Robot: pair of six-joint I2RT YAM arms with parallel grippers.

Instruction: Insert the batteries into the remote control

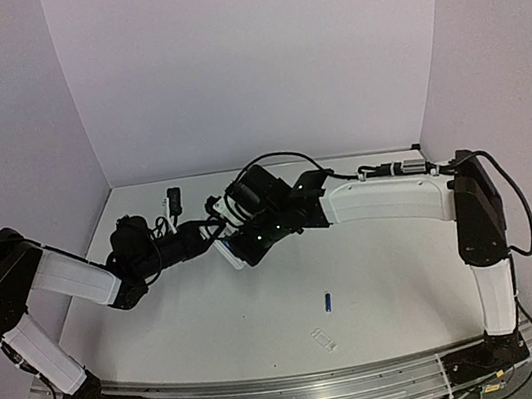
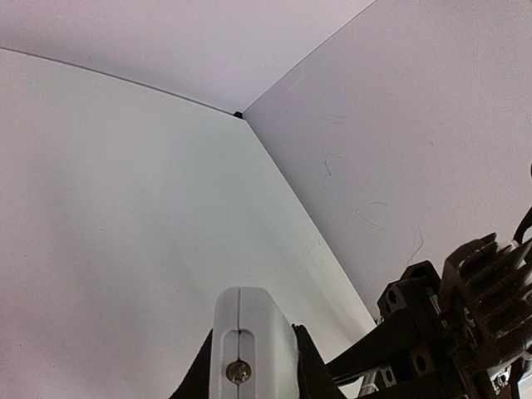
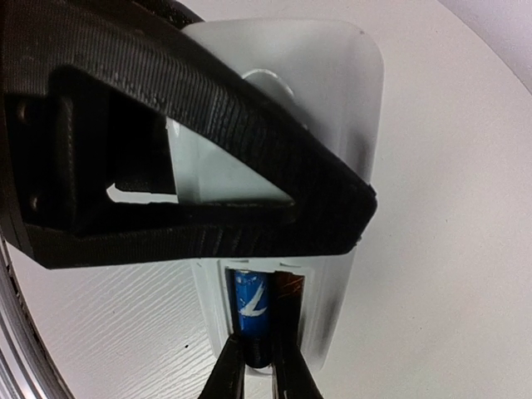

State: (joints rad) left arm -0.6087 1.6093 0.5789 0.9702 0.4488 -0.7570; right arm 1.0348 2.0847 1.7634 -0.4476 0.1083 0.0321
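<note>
Pale lilac walls, white table

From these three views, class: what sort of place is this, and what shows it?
Probably a robotics test bench: left arm and right arm bolted to a metal rail edging a white table, plain pale walls boxing it in.

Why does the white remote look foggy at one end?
Right wrist view: the small flat white remote control is out of focus and washed pale at its upper end, while the slim blue battery looks sharper. Top external view: the metal rail bows, a wide-lens bend.
</note>
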